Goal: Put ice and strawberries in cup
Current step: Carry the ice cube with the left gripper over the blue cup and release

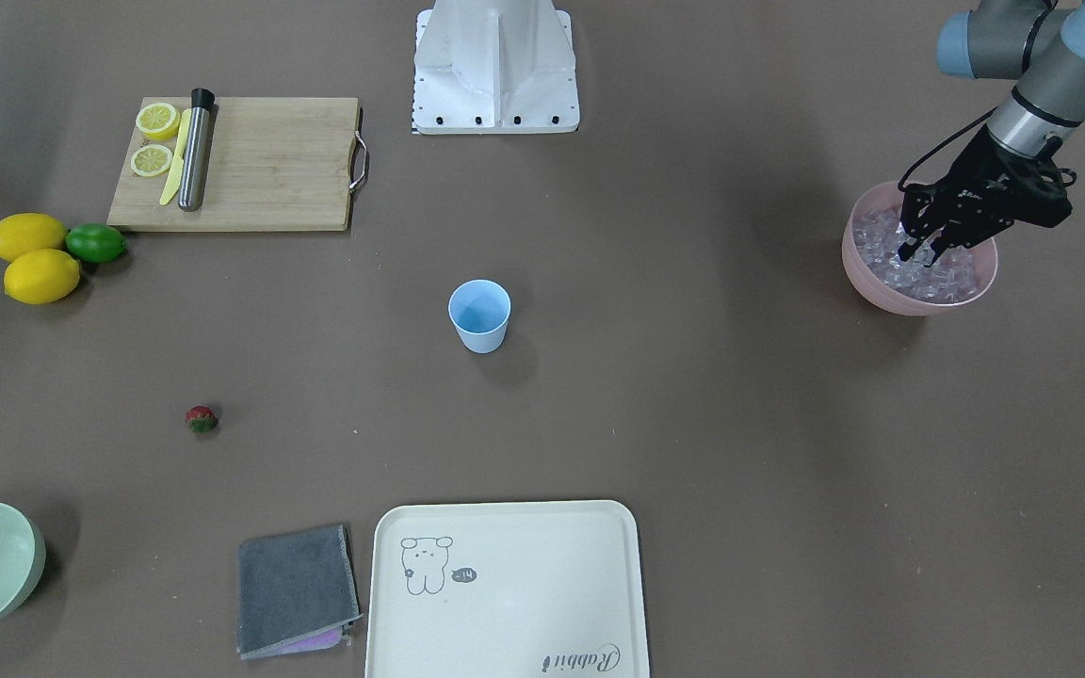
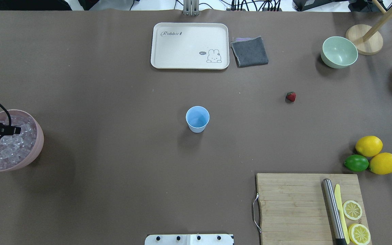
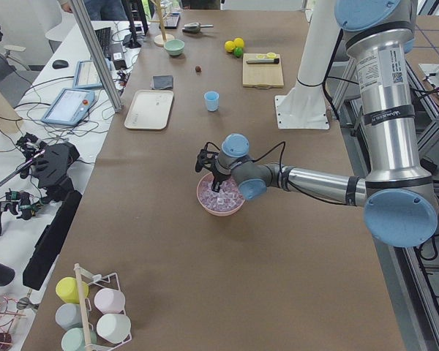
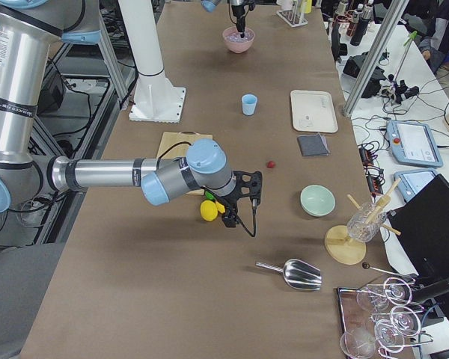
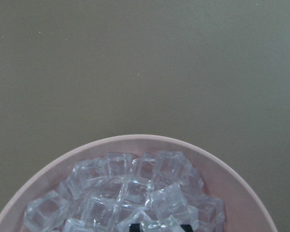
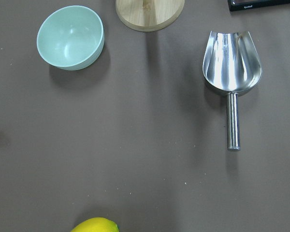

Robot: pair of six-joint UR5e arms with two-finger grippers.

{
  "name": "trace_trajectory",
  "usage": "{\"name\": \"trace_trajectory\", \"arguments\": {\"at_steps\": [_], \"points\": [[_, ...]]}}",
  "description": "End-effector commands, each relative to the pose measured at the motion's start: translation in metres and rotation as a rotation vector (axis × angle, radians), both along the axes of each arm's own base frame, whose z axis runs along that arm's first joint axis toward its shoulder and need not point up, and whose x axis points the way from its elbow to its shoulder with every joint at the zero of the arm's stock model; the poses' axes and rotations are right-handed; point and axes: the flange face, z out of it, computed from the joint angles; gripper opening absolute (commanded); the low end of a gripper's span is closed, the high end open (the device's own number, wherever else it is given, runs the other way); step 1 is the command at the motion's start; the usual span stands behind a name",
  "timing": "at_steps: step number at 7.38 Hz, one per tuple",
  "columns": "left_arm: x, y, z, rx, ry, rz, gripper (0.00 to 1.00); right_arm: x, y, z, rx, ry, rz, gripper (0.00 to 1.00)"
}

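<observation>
The light blue cup (image 1: 479, 315) stands upright and empty at the table's middle, also in the overhead view (image 2: 197, 118). The ice (image 1: 938, 278) fills a pink bowl (image 1: 882, 287) at the robot's far left. My left gripper (image 1: 919, 250) reaches down into that ice. In the left wrist view its two fingertips (image 5: 135, 226) show at the bottom edge with one cube (image 5: 160, 224) between them. The strawberry (image 1: 202, 419) lies alone on the table, right of the cup in the overhead view (image 2: 291, 96). My right gripper (image 4: 232, 213) hovers near the lemons; I cannot tell whether it is open or shut.
A pale green bowl (image 2: 339, 51), grey cloth (image 2: 249, 51) and cream tray (image 2: 189, 46) lie at the far side. A cutting board (image 2: 291, 207) holds lemon slices, a knife and a metal rod. Two lemons (image 2: 369, 145) and a lime (image 2: 356, 163) sit beside it. A metal scoop (image 6: 232, 63) lies below the right wrist.
</observation>
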Motion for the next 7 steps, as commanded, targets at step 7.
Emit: {"name": "trace_trajectory", "arguments": {"at_steps": [7], "points": [[0.157,-0.071,-0.240,-0.150,0.319,-0.125,0.00,0.000,0.000,0.000,0.001,-0.001,-0.002,1.00]]}}
